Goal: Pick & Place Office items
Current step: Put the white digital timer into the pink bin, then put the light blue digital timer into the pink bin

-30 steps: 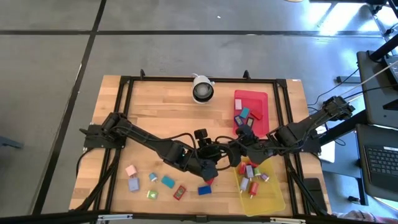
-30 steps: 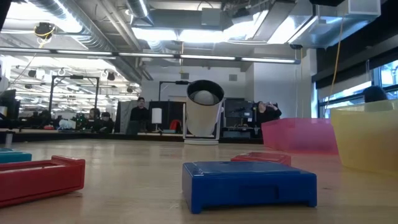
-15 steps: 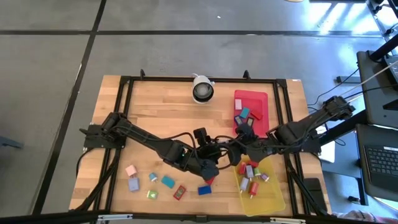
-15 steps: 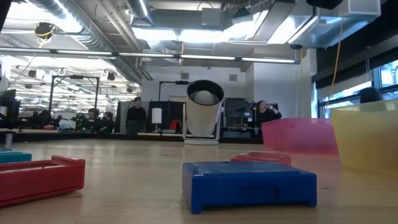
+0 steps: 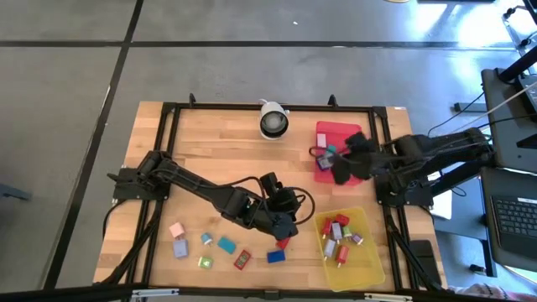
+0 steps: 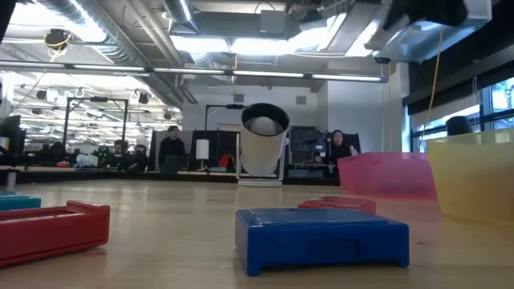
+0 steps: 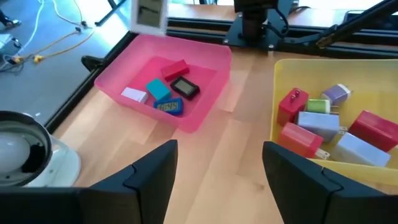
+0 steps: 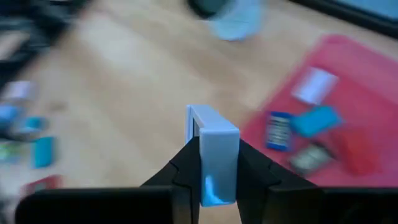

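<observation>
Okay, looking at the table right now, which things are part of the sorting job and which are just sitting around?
Part of the job:
- loose blocks on the table
- lilac block held in the right hand
- blocks in the red tray
- blocks in the yellow tray
- left hand, open by the blue block

Just lying about:
- white round lamp
- people in the room behind

Right wrist view motion-blurred; red tray (image 8: pixel 348 118) contents indistinct.
</observation>
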You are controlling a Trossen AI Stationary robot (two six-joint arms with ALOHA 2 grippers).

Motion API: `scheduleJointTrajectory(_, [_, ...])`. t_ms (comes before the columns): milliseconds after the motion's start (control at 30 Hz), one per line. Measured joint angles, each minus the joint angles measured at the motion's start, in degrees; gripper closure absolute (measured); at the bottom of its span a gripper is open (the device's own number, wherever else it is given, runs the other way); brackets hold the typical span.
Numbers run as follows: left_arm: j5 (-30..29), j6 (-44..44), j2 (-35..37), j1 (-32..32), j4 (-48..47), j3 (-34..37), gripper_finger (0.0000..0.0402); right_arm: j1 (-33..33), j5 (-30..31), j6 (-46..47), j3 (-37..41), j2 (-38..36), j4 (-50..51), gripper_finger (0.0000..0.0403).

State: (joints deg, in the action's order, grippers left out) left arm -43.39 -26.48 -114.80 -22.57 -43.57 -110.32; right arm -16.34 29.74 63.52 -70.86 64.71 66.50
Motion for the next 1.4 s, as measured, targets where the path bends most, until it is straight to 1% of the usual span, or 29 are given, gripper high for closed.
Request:
scheduleJointTrajectory(100, [0.1,-0.8,0.0,-0.1,0.0,0.0,0.0170,3.1,0.7,0.9,1.5,-0.6,4.6,0.0336])
scheduleJointTrajectory(167, [0.0,-1.7,0.0,-0.2,0.0,0.0,0.0170,5.2,-0.4,0.6,4.2,-0.7,4.5,0.0335])
scheduleJointTrajectory(333, [0.5,-2.3,0.0,-0.1,-0.3,0.0,0.0171,10.3,-5.5,1.2,15.3,0.0,0.7,0.0334])
scheduleJointTrajectory(533, [6.0,-6.7,0.0,-0.1,-2.2,0.0,0.0171,15.9,-11.3,3.4,26.0,0.1,-8.4,0.0334])
scheduleJointTrajectory(633, [10.6,-10.3,0.0,-0.1,-4.2,0.0,0.0171,16.9,-13.8,3.5,28.9,0.1,-13.0,0.0333])
scheduleJointTrajectory(733, [17.3,-14.7,0.0,-0.1,-8.6,0.0,0.0171,17.1,-14.4,3.5,30.5,0.1,-16.3,0.0333])
scheduleJointTrajectory(800, [22.9,-17.1,0.0,-0.3,-14.1,0.0,0.0171,17.1,-14.4,3.4,31.1,0.1,-16.8,0.0330])
scheduleJointTrajectory(867, [28.7,-19.9,0.0,-0.9,-21.8,0.0,0.0171,17.1,-14.4,3.0,31.2,0.1,-16.8,0.0324])
scheduleJointTrajectory(933, [32.2,-23.2,0.0,-2.1,-29.8,0.0,0.0171,17.1,-14.3,2.4,31.2,0.1,-16.8,0.0315])
scheduleJointTrajectory(1033, [32.4,-28.4,0.0,-4.8,-40.6,0.0,0.0171,17.1,-14.3,1.5,31.2,0.1,-16.8,0.0296])
scheduleJointTrajectory(1133, [30.9,-34.2,0.0,-8.0,-46.9,0.1,0.0171,17.1,-14.3,0.5,31.2,0.1,-16.9,0.0272])
scheduleJointTrajectory(1300, [29.7,-43.1,-0.1,-13.0,-45.6,1.2,0.0171,17.0,-14.3,0.5,31.2,0.1,-16.9,0.0223])
scheduleJointTrajectory(1400, [29.6,-47.9,-0.2,-14.8,-41.7,2.9,0.0171,17.0,-14.4,0.5,31.2,0.1,-16.9,0.0193])
